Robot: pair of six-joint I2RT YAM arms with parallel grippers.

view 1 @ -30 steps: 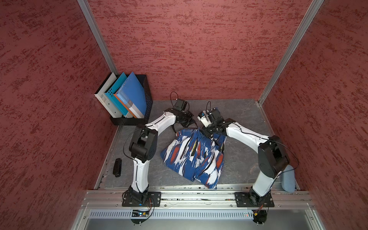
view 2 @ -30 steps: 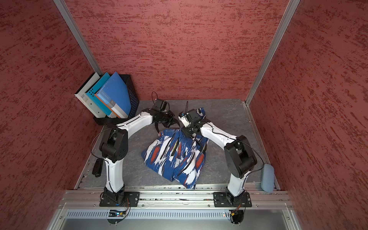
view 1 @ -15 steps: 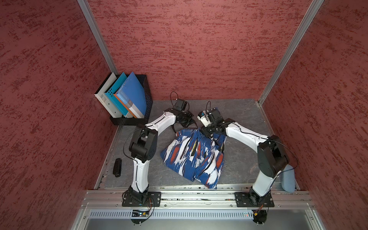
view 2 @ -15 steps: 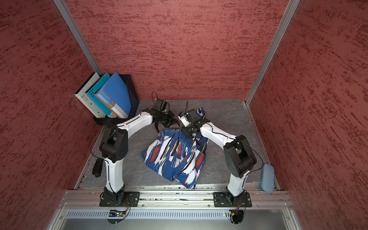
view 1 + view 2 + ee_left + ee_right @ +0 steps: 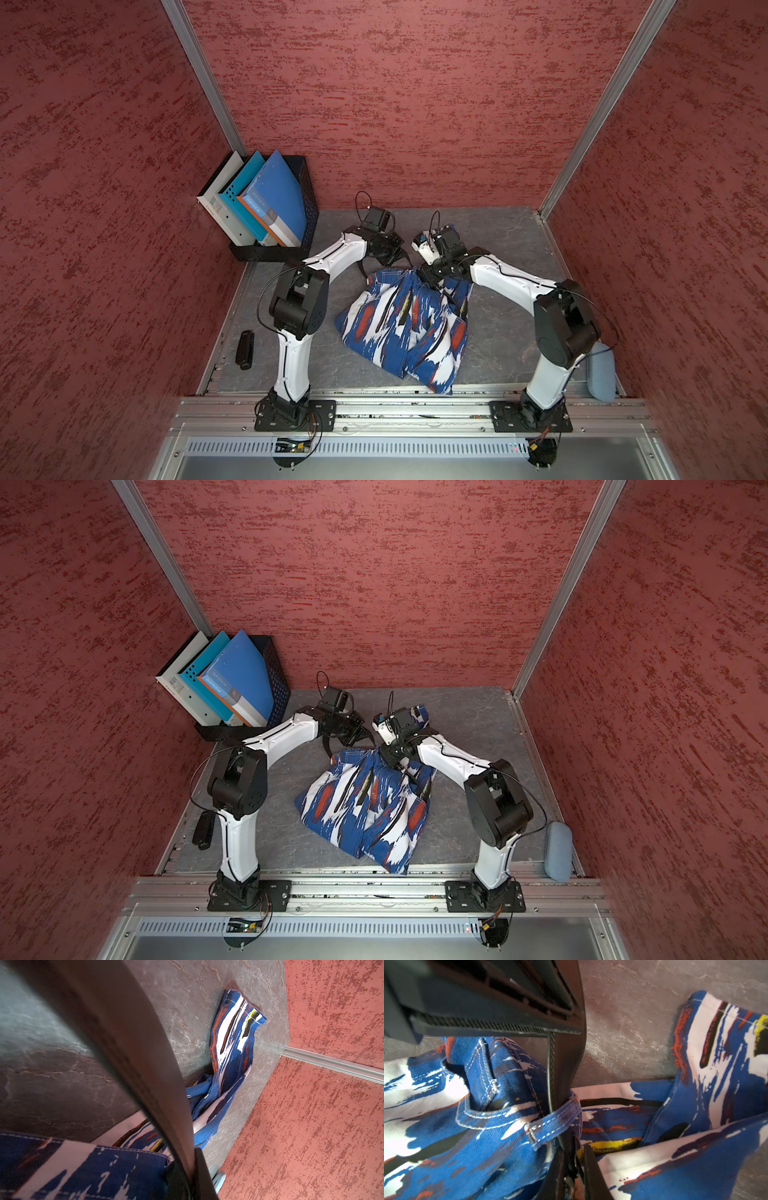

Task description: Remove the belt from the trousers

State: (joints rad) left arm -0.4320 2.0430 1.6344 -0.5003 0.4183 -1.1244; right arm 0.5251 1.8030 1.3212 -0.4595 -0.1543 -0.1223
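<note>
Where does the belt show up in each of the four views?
A top view: the belt is a thin black strip just beyond the waistband of the trousers.
A top view: same spot.
Left wrist: broad dark band across the frame's middle.
Right wrist: black strap threaded through a blue belt loop.
Shared landmark: the patterned trousers.
</note>
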